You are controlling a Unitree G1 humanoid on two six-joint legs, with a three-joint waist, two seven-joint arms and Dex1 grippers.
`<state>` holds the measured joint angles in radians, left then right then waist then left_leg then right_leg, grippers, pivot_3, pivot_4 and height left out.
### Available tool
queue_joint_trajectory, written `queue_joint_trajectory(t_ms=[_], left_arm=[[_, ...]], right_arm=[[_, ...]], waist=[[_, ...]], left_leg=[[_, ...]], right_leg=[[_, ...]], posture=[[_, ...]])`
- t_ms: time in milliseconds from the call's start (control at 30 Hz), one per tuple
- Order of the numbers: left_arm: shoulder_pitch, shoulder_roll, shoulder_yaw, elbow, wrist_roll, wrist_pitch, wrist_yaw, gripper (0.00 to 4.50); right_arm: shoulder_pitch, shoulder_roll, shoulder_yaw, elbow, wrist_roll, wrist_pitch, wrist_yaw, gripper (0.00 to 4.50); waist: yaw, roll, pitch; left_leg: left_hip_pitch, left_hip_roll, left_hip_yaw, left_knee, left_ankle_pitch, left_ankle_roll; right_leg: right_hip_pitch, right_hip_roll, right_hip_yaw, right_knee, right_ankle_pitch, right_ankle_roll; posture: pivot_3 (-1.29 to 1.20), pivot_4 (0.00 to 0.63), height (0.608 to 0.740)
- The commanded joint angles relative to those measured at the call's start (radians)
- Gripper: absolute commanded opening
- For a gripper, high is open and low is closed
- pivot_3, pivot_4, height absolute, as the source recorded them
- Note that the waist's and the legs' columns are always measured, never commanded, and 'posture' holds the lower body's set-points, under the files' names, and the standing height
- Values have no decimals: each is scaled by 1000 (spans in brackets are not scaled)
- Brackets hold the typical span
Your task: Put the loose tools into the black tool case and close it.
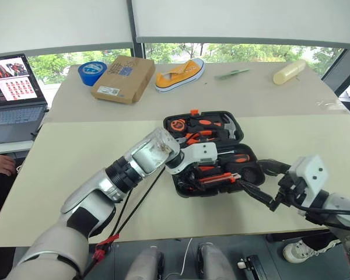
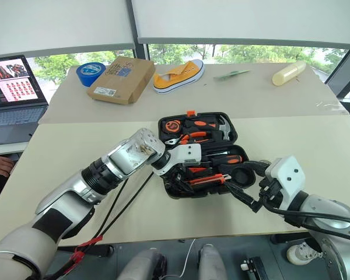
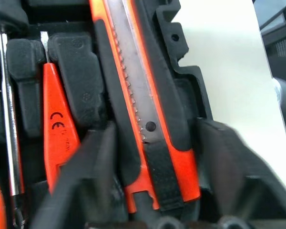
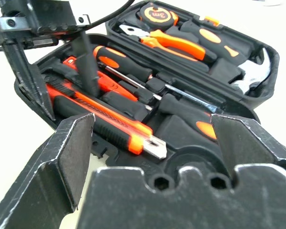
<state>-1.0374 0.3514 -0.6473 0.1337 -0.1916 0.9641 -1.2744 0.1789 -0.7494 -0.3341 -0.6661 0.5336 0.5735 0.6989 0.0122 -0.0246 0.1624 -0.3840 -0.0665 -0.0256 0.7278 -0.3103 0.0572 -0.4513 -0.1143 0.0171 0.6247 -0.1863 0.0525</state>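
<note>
Two grippers are at the black tool case, which lies open near the bench's front edge, lid half toward the far edge. Left gripper is down in the near half with its fingers spread to either side of the utility knife; in the left wrist view a gap shows between each finger and the knife body, so it reads as let go, not gripped. The knife lies along the near wall of the case, apparently in its slot. Right gripper hangs wide and empty just off the case's right end. Screwdrivers sit in the slots beside the knife.

Judgement: the step in hand is seating the knife.
- Lift the left gripper straight up so a finger does not drag the knife out.
- Check that the knife sits flush; a proud end would block the lid.
- Close only once both grippers are out of the lid's path.
</note>
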Motion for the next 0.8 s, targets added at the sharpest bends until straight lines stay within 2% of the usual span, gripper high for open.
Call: queue_joint_trajectory(t_ms=[33, 100, 200, 500, 533, 667, 800], left_arm=[[-43, 16, 59, -55, -45, 15, -23, 4486], [-48, 30, 73, -65, -55, 6, -30, 4486], [-29, 37, 53, -59, -18, -69, 0, 3679], [22, 24, 6, -28, 42, -199, 5, 169], [25, 26, 2, -29, 44, -206, -2, 35], [42, 39, -45, -41, 73, -241, -24, 35], [69, 73, -138, -38, 180, -386, -29, 35]], right_arm=[[-3, -6, -12, -21, 3, -16, 4, 4500], [-8, -7, -11, -15, 2, -18, 6, 4500], [-10, -6, -7, -9, -2, -22, 8, 4500], [1, -10, -22, -15, -2, -20, 14, 4500], [3, -11, -25, -16, -1, -19, 14, 4500], [12, -6, -36, -22, 0, -13, 6, 4500], [26, 0, -35, -28, -3, -15, 0, 4500]], waist=[[0, 0, 0], [0, 0, 0], [0, 0, 0], [1, 0, 0], [1, 0, 0], [0, 0, 0], [1, 0, 0]], left_leg=[[0, 0, 0, 0, 0, 0], [0, 0, 0, 0, 0, -1], [0, 0, 0, 0, 0, -1], [0, 0, 0, 0, 1, -1], [0, 0, 0, 0, 0, -1], [0, 0, 0, 0, 0, -1], [1, 0, 0, 0, 0, -1]], right_leg=[[0, 0, 0, 0, 0, 0], [0, 0, 0, 0, 0, 0], [0, 0, 0, 0, 0, 0], [0, 0, 0, 0, 0, 0], [0, 0, 0, 0, 0, 0], [0, 0, 0, 0, 0, 0], [1, 0, 0, -1, 0, 0]], posture=[[0, 150, 735], [0, 150, 735], [0, 150, 735], [0, 150, 735], [0, 150, 735], [0, 150, 735], [0, 150, 735]])
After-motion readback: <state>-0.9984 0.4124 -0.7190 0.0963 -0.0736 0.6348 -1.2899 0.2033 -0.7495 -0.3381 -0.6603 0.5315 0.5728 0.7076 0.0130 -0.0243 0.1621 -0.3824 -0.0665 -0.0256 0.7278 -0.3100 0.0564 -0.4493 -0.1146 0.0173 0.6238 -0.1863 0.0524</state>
